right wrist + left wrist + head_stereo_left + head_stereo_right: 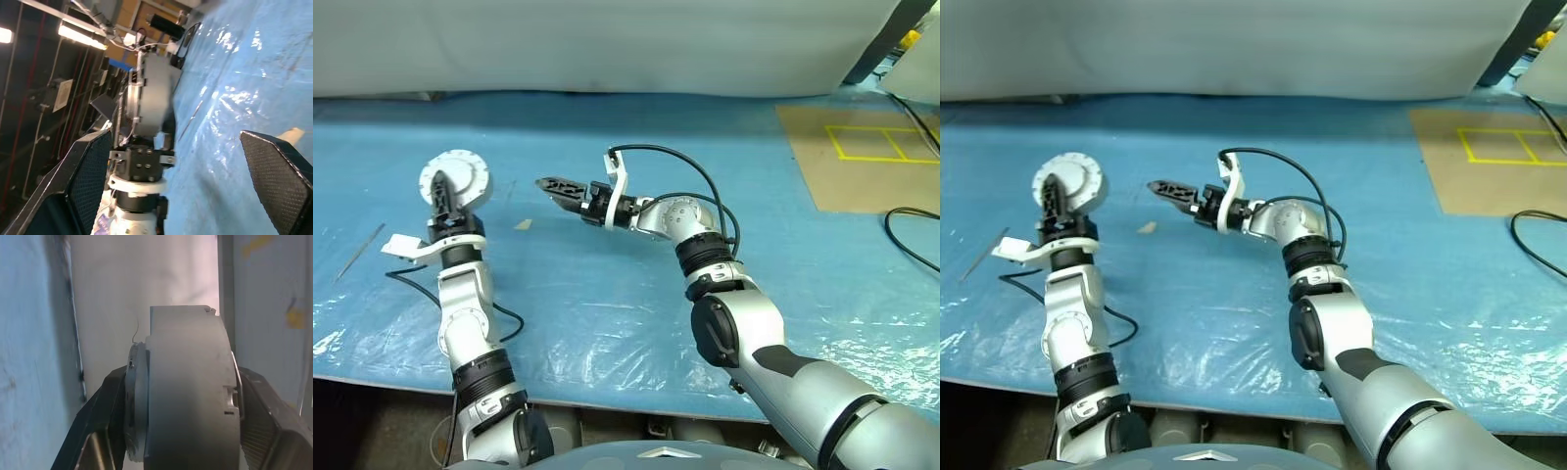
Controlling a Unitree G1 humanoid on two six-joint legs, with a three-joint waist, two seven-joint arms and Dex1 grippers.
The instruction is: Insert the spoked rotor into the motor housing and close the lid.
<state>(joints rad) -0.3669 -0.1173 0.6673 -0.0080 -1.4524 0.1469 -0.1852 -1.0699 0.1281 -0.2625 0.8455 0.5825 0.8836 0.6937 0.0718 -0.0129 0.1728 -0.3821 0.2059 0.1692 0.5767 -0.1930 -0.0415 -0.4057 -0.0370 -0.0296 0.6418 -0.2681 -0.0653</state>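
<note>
At the upper left of the head view the left claw (442,192) rises from the blue worktop (607,294) and pinches the motor housing (456,176) across its flat faces, lifted well clear of the surface; towards the middle of the frame the right claw (560,188) points level towards it, fingers spread wide and holding nothing, with a gap between the two.

The housing is clamped on edge between two narrow fingers (102,406); my guess is that a nudge from the other claw, or a slight easing of the pinch, could let it pivot or slip and fall to the worktop; a drop onto the thin plastic sheet could send it rolling away.

The housing reads as a short, thick, pale silver drum with a scalloped round rim; in the left wrist view a thinner plate (134,406) sits against one face and a square step shows at the top; whether the rotor and lid are already in it I cannot tell.
</note>
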